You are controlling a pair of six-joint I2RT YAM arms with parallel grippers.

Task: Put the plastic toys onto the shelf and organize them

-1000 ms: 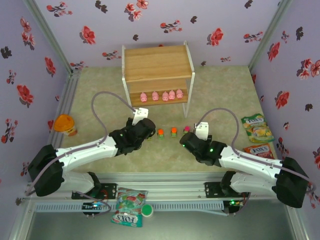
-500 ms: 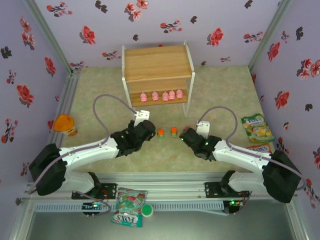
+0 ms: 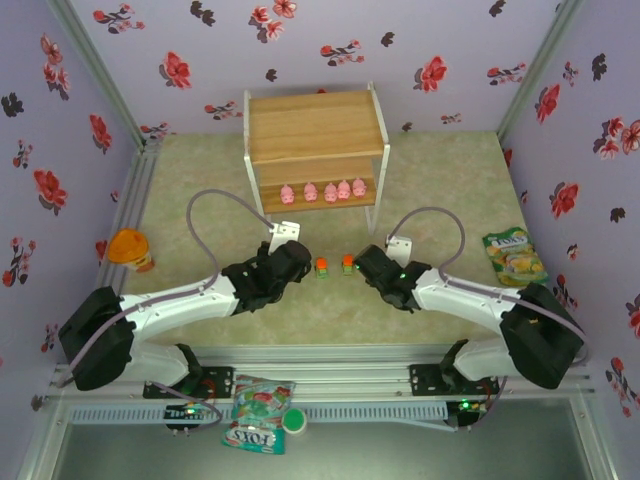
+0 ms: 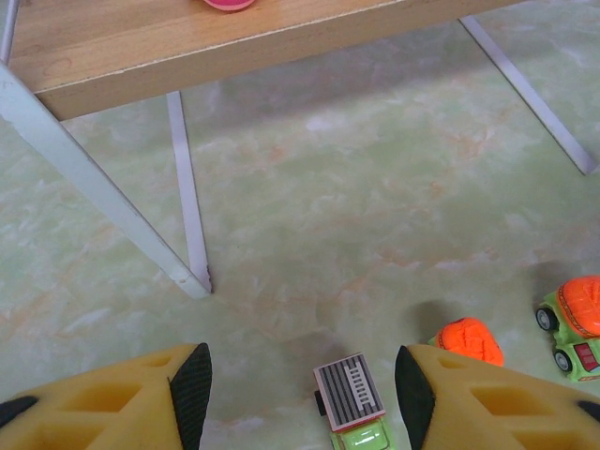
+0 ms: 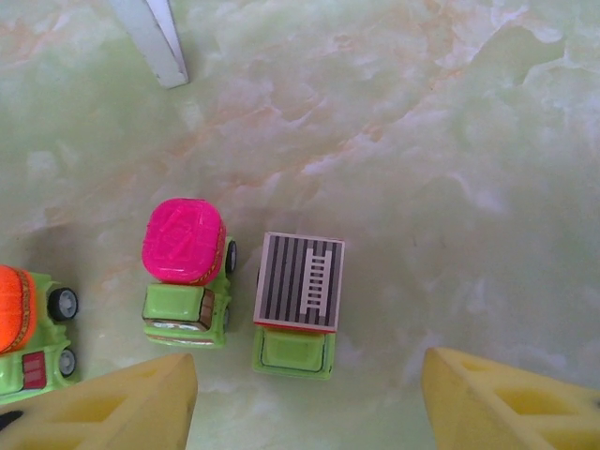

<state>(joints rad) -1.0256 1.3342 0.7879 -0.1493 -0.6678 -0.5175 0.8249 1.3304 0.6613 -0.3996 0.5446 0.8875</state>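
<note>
Five pigs (image 3: 329, 190) stand in a row on the lower board of the shelf (image 3: 315, 128), so that half looks done. Every car I see is on the table (image 3: 200, 185). My left gripper (image 4: 300, 375) is open well above a grey-topped car (image 4: 351, 398), not pinching it, with two orange cars (image 4: 467, 339) beside. My right gripper (image 5: 307, 389) is spread wide over a pink-topped car (image 5: 186, 267) and a second grey-topped car (image 5: 298, 295). From above, my wrists hide all but the orange ones.
</note>
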